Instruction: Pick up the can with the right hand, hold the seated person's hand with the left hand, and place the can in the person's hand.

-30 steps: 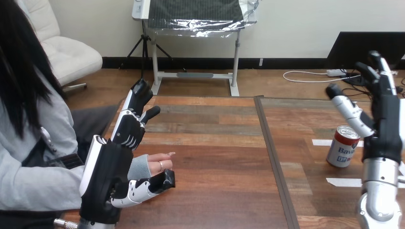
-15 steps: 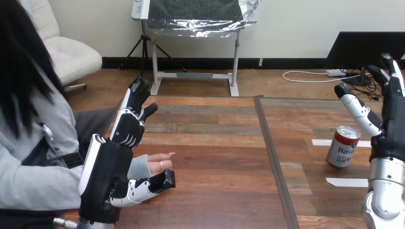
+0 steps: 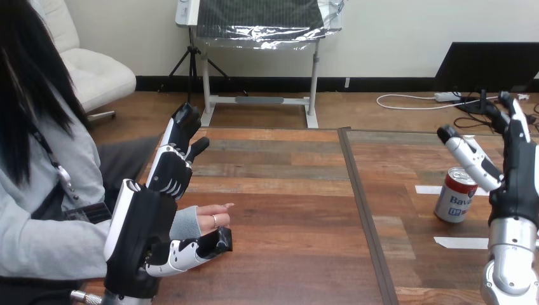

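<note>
Lower now, the right hand (image 3: 516,181) is reaching by the can (image 3: 456,195), which is standing on the worktop (image 3: 286,210) at the right. It is spread wide open. It should be wrapping round the can's middle, not tipping it. The left hand (image 3: 166,181), spread too, is sitting beside the person's hand (image 3: 213,220).

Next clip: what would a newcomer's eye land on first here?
First, the robot's left hand at the lower left, its fingers straight and raised, with the person's hand lying beside it just above its thumb. Next, the red and white can standing upright on the right side of the table. The right hand stands open beside it, thumb stretched across its top, not gripping.
</note>
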{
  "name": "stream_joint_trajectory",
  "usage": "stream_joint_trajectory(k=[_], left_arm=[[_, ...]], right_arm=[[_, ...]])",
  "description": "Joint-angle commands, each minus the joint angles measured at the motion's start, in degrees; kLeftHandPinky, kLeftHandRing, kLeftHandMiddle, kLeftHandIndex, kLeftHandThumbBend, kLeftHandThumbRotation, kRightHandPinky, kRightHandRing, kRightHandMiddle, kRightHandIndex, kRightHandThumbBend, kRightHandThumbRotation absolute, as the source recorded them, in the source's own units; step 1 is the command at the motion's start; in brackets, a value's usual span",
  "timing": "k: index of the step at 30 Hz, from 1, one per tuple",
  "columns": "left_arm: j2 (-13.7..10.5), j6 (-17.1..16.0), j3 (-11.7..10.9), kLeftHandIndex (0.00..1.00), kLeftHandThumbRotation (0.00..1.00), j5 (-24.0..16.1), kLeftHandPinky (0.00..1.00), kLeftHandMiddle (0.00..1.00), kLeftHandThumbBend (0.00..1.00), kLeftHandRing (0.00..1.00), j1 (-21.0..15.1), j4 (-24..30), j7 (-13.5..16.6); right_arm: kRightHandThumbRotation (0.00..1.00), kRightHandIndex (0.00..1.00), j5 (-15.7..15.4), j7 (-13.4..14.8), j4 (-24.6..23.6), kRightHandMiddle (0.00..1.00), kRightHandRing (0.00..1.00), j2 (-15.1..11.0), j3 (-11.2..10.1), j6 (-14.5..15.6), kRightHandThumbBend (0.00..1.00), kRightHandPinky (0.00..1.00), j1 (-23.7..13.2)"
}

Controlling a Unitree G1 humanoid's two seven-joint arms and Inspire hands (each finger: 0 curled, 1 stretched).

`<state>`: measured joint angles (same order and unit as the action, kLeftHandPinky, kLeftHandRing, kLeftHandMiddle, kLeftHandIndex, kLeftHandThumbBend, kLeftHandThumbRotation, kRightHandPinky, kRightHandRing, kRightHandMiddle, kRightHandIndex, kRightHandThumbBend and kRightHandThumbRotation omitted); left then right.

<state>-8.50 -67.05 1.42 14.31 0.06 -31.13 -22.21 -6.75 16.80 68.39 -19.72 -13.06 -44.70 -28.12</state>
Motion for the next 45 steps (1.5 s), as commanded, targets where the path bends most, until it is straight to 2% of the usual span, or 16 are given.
stream_joint_trajectory(k=[1,12,29,37,45], left_arm=[[0.2,-1.1,-0.3,1.00,0.59,0.9,0.94,1.00,1.00,0.99,-1.6,1.9,-0.3],[0.0,-1.7,-1.1,1.00,0.62,-0.3,0.94,1.00,1.00,1.00,-1.3,2.0,0.2],[-0.7,-1.2,-0.8,1.00,0.61,1.6,0.94,1.00,1.00,1.00,-0.9,2.3,-1.2],[-0.9,-1.7,-1.2,1.00,0.62,1.6,0.94,1.00,1.00,1.00,-0.8,2.3,-1.3],[-0.9,-0.7,-1.0,1.00,0.62,2.5,0.93,1.00,1.00,1.00,-0.2,3.3,-1.6]], right_arm=[[0.52,0.93,0.2,-0.1,0.4,0.88,0.92,-1.2,0.5,0.4,1.00,0.98,-5.0],[0.54,0.93,-0.6,0.5,1.7,0.88,0.92,-1.3,1.2,2.1,1.00,0.94,-5.0],[0.51,0.93,1.9,-2.8,2.6,0.89,0.91,-0.6,0.5,3.1,1.00,0.92,-4.8],[0.52,0.93,1.9,-2.7,2.8,0.88,0.90,-0.3,1.1,3.9,1.00,0.90,-4.4],[0.54,0.93,2.3,-3.3,3.2,0.88,0.88,0.1,1.1,5.1,1.00,0.88,-4.3]])
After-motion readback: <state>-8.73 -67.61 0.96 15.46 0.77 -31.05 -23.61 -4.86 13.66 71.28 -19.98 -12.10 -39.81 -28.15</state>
